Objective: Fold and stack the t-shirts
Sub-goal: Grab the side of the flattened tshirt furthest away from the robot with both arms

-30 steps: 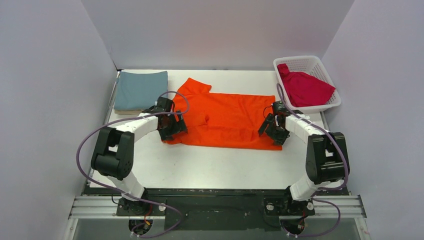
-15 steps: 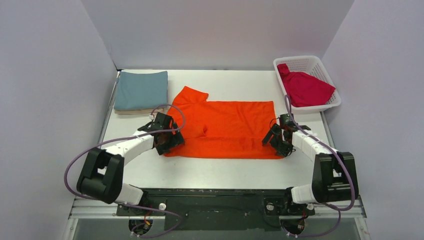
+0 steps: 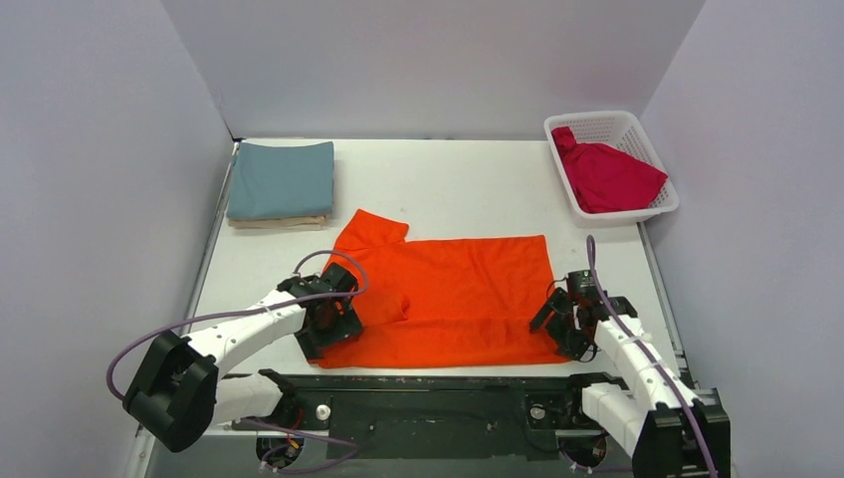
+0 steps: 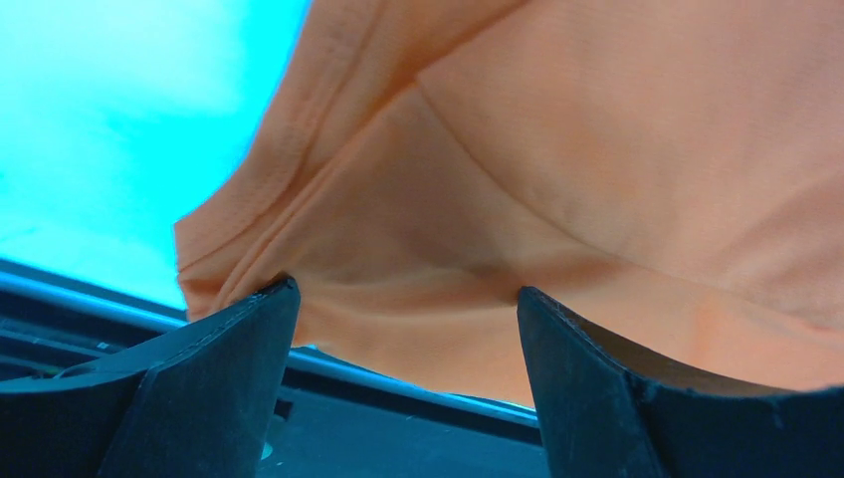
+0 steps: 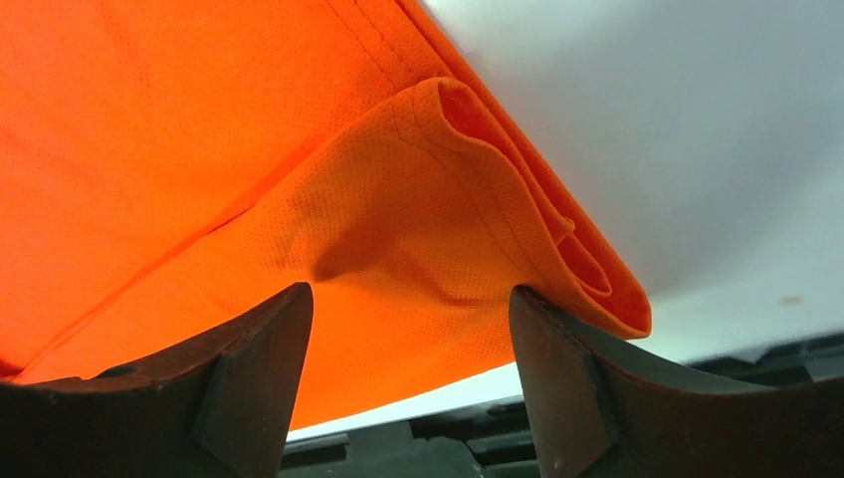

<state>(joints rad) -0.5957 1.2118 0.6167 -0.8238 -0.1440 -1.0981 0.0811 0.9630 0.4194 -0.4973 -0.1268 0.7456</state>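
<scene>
The bright orange t-shirt [image 3: 448,294] lies spread flat at the table's near edge, one sleeve pointing up at the back left. My left gripper [image 3: 328,324] sits at its near left corner, and my right gripper [image 3: 562,324] at its near right corner. In the left wrist view the jaws [image 4: 403,299] stand wide apart with the orange hem [image 4: 418,269] against the tips. In the right wrist view the jaws [image 5: 410,294] also stand apart under a folded orange corner [image 5: 498,199]. The teal-blue shirt [image 3: 281,179] lies folded on the beige one [image 3: 279,222]. The crimson shirt [image 3: 607,179] is in the basket.
The white lattice basket [image 3: 597,121] stands at the back right. The folded stack is at the back left corner. The black frame rail [image 3: 448,383] runs just below the shirt's near hem. Grey walls close in on both sides and the back.
Both arms have drawn back toward the near edge and the orange shirt has slid with them, from mid-table down to the front edge.
</scene>
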